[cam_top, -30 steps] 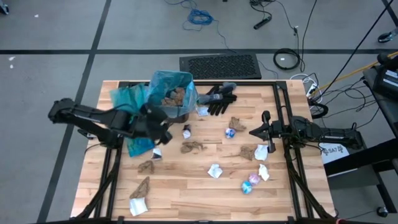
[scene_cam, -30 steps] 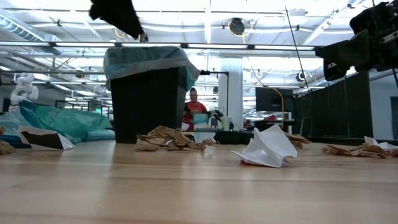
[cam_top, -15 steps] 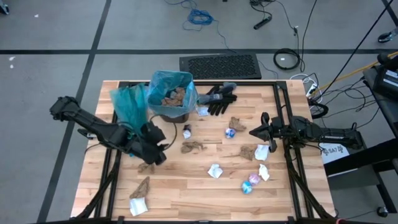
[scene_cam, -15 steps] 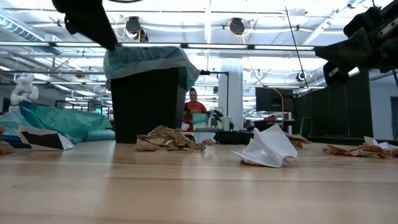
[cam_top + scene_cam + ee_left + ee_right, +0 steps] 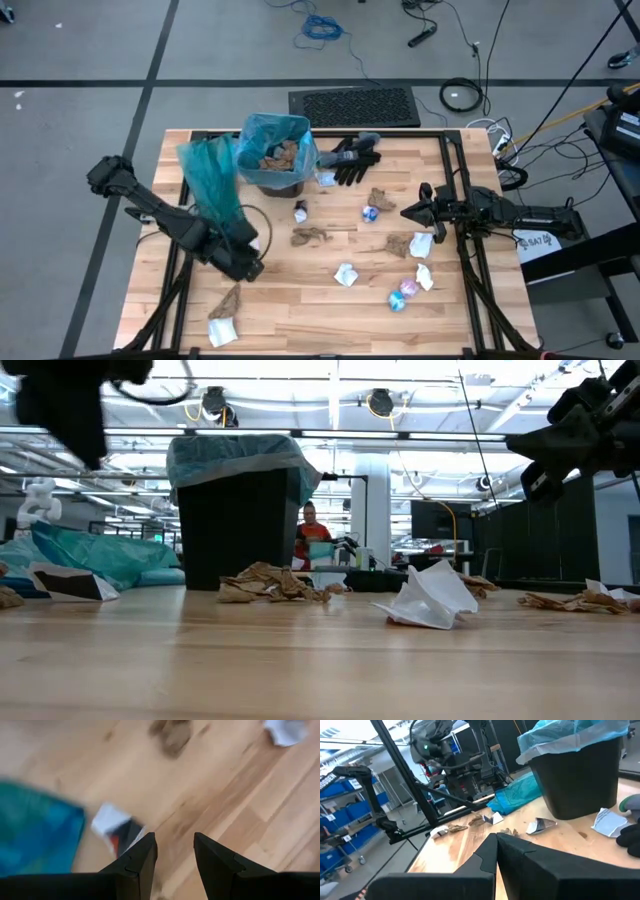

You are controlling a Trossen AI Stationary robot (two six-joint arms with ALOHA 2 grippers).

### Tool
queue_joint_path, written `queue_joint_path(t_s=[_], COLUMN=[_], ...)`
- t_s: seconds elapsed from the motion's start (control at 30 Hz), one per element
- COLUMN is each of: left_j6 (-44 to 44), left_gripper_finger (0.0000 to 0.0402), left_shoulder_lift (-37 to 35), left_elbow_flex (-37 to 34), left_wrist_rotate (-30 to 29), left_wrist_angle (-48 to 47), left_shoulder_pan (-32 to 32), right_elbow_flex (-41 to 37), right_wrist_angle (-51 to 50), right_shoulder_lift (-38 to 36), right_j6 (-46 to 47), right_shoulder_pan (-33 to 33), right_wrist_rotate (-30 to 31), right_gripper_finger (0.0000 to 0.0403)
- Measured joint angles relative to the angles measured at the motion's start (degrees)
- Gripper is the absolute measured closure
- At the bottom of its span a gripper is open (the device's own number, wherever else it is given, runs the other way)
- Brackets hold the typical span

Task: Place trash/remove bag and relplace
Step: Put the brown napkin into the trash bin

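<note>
**Even overhead light, blur at the left wrist**

Ceiling lights glare in the low view, leaving the bin dark against them. The tabletop is evenly bright with faint shadows. The left wrist view is smeared with motion blur; near tabletop in the low view is soft.

Black gloves lie on the wooden table; a floor mat lies beyond.

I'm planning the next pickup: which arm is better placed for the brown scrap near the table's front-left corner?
Left, probably. The left gripper hangs open just beside that brown scrap, while the right gripper, shut and empty, waits across the table.
</note>
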Motion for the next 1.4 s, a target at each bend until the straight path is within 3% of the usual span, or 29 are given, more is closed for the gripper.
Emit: queue_joint_path(t_s=[0.1, 0.47, 0.63, 1.03, 1.4], left_j6=[-6.19, -3.06, -7.74, -7.40, -14.80], left_gripper_finger=[0.0267, 0.0268, 0.0266, 0.0195, 0.0192], left_shoulder_lift=[0.50, 3.29, 4.07, 4.15, 5.41], left_elbow_flex=[0.00, 0.02, 0.02, 0.02, -1.90], left_wrist_rotate=[0.07, -1.40, -1.31, 3.21, 6.05], left_wrist_angle=[-2.45, -2.07, -2.72, -3.84, -3.21], left_shoulder_pan=[-2.01, -1.92, -0.19, 2.38, -2.32], right_elbow_flex=[0.00, 0.00, 0.00, 0.00, 0.00], right_wrist_angle=[0.01, -0.01, -0.01, -0.01, -0.01], right_shoulder_lift=[0.00, 0.02, 0.02, 0.02, 0.02], right_j6=[0.14, 0.16, 0.18, 0.20, 0.38], right_shoulder_pan=[0.00, 0.00, 0.00, 0.00, 0.00], right_wrist_rotate=[-0.01, 0.01, 0.00, -0.01, -0.21], right_gripper_finger=[0.0403, 0.0403, 0.0403, 0.0403, 0.0403])
